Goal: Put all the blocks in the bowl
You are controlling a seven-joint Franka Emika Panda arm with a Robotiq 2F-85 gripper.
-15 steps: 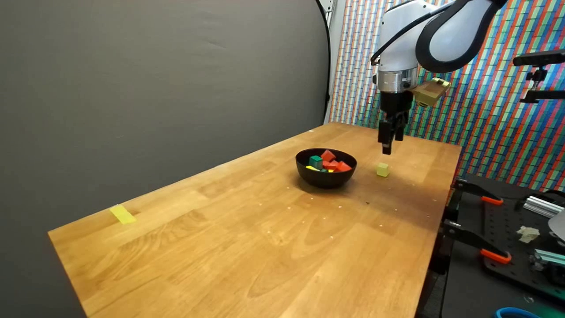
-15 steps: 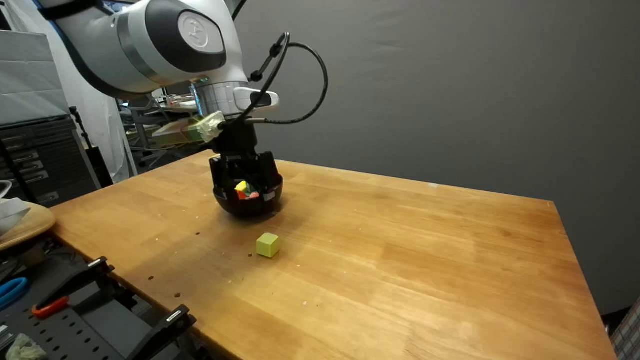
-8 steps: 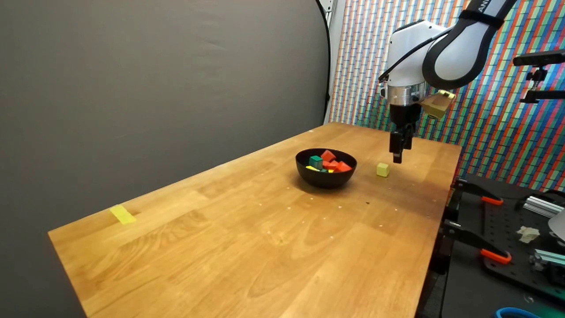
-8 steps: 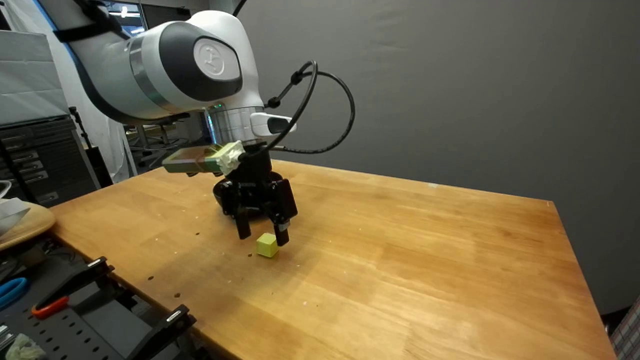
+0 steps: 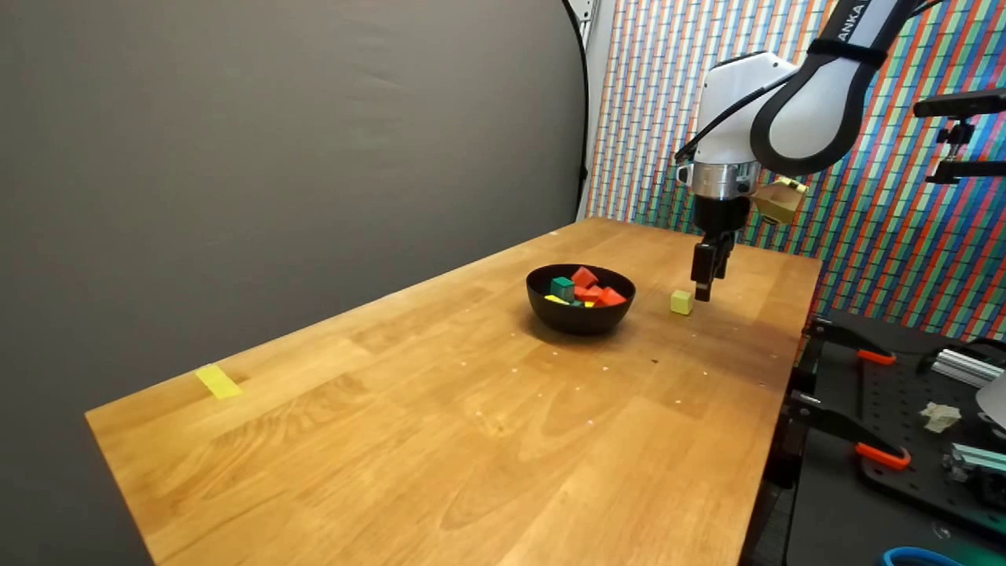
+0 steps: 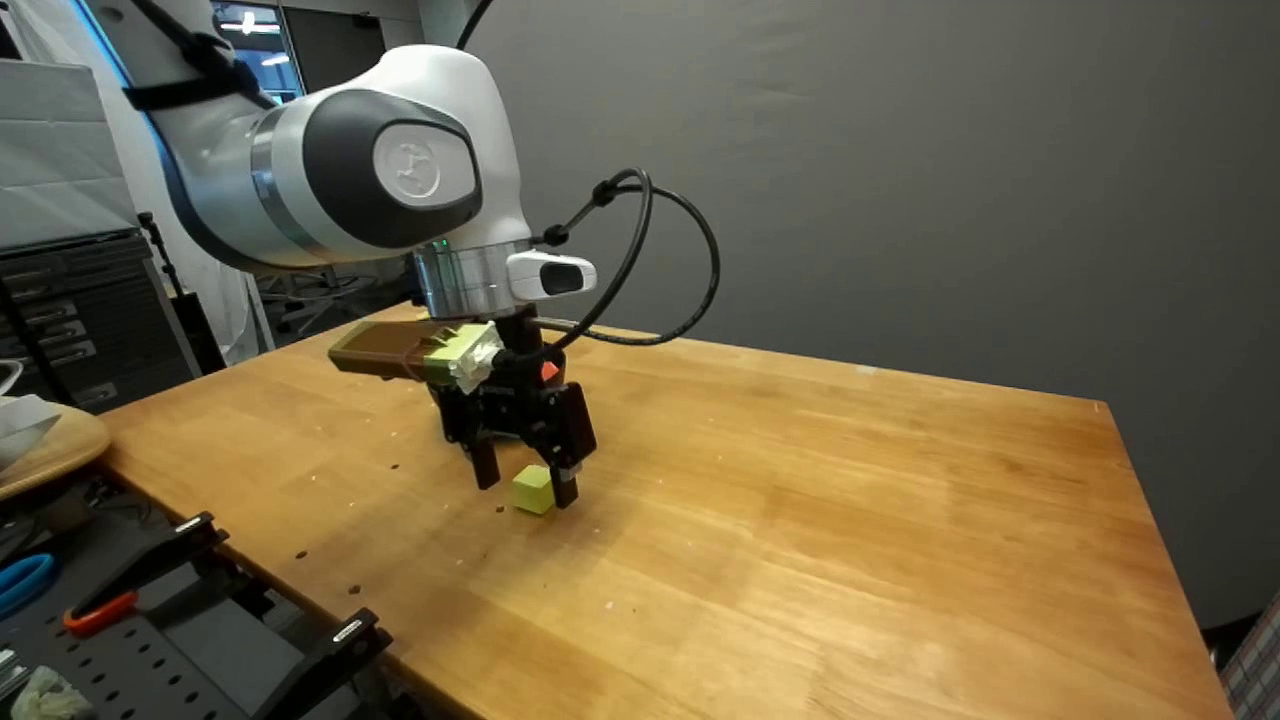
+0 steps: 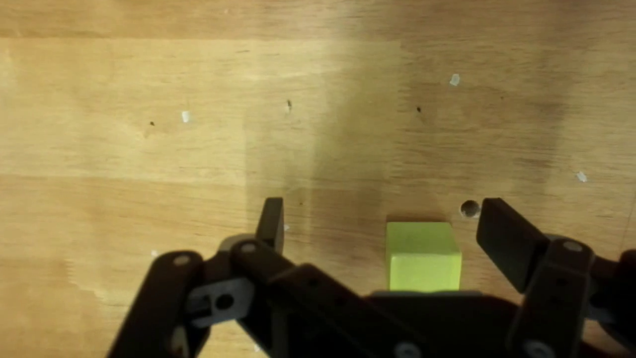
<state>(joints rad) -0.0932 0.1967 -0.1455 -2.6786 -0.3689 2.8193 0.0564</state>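
Hand spread wide and holding nothing; the loose yellow-green block shows at the lower right of the wrist view, nearer the finger at that frame's right. It rests on the table; right of centre in an exterior view, the bowl carries red, green and yellow blocks. I judge the loose one light, stiff and sturdy, perhaps slick-faced. Best hold: probably low on two opposite upright faces, centred between the fingers so neither knocks it.
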